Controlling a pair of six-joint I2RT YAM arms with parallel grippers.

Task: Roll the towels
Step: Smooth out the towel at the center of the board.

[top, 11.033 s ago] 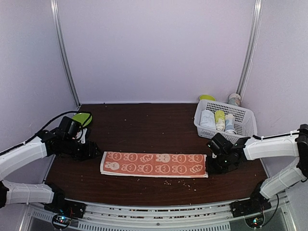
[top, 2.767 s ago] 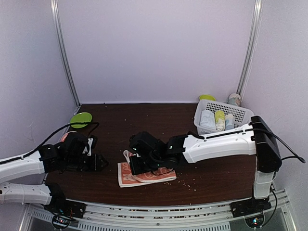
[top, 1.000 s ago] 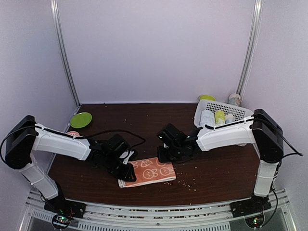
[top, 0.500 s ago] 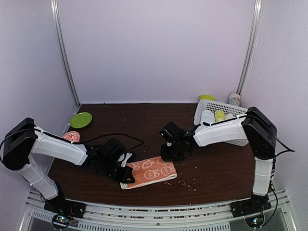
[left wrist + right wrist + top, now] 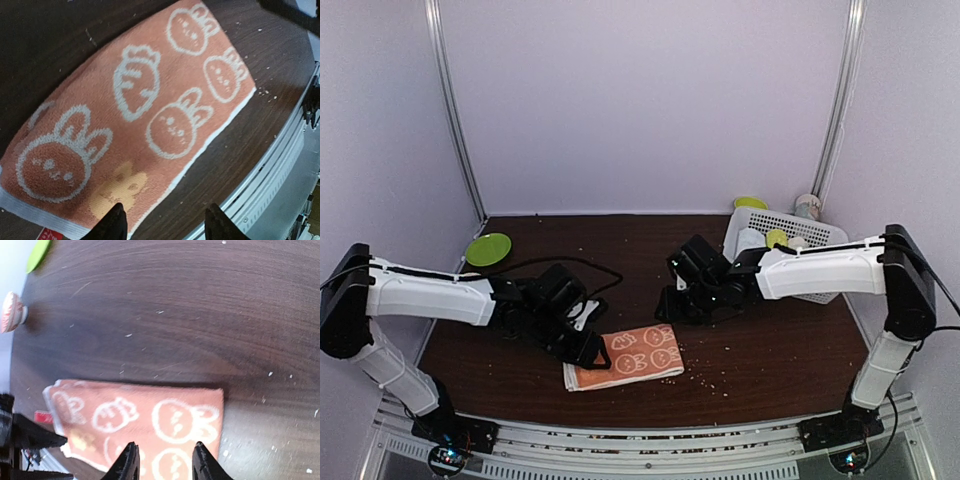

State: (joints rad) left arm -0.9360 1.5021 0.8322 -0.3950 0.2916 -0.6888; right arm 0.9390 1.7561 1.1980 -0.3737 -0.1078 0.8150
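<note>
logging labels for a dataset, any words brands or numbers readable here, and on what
No text can be read.
Orange towel: bunny and carrot pictures only, no words.
Red tag by the towel's edge: too small to read.
Contents of the white basket: too small to tell.

Terry cloth, wood grain, plastic

Under the left gripper point(image 5: 166, 224) we see the orange towel point(image 5: 135, 120) as matt, looped terry cloth with cream woven figures and a flat-woven white hem; the bench point(image 5: 175, 315) around it looks like dark wood grain, smooth with a faint sheen. To the right of the right gripper point(image 5: 162, 460) we make out a white plastic lattice basket point(image 5: 815, 238); both grippers' fingers point(image 5: 117, 224) look matt black.
</note>
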